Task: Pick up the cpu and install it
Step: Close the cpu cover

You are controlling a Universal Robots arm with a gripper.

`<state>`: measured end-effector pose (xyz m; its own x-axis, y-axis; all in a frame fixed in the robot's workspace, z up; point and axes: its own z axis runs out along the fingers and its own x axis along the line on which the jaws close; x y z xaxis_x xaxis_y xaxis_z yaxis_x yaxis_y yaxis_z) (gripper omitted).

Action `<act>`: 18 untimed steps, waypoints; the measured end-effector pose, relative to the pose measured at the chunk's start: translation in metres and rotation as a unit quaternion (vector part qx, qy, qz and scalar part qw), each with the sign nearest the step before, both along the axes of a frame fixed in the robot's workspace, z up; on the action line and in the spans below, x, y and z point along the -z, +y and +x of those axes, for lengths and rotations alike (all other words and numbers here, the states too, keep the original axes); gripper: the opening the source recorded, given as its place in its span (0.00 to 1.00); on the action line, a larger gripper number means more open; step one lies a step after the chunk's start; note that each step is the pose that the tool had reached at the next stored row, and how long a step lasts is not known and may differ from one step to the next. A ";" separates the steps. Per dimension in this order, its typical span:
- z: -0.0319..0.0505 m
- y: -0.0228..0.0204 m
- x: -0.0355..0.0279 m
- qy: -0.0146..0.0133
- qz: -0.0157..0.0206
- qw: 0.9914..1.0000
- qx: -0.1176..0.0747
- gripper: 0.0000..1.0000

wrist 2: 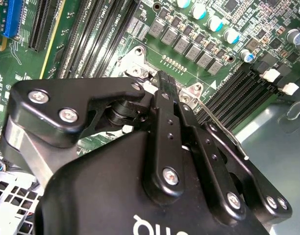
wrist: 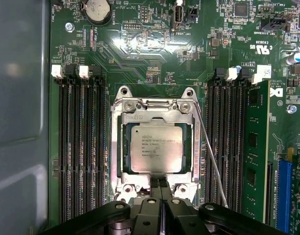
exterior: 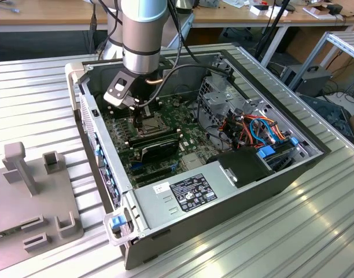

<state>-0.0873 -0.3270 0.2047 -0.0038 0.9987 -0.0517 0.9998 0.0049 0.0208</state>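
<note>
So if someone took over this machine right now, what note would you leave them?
Gripper: the black two-finger gripper is shut, empty, its tips at the edge of the socket's metal frame.
Cpu: the small square silver-grey cpu lies flat inside that frame on the green motherboard, in the open computer case.
Done: cpu seated in the socket.
Left: the thin wire lever slants away from the frame; it is not latched.
</note>
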 end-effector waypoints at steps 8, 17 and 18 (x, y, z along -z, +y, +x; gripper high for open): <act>0.0000 0.0001 -0.0062 0.000 0.000 1.000 0.000 0.11; 0.0000 0.0000 -0.0303 0.000 0.000 1.000 0.000 0.11; 0.0000 0.0000 -0.0341 0.000 0.000 1.000 0.000 0.11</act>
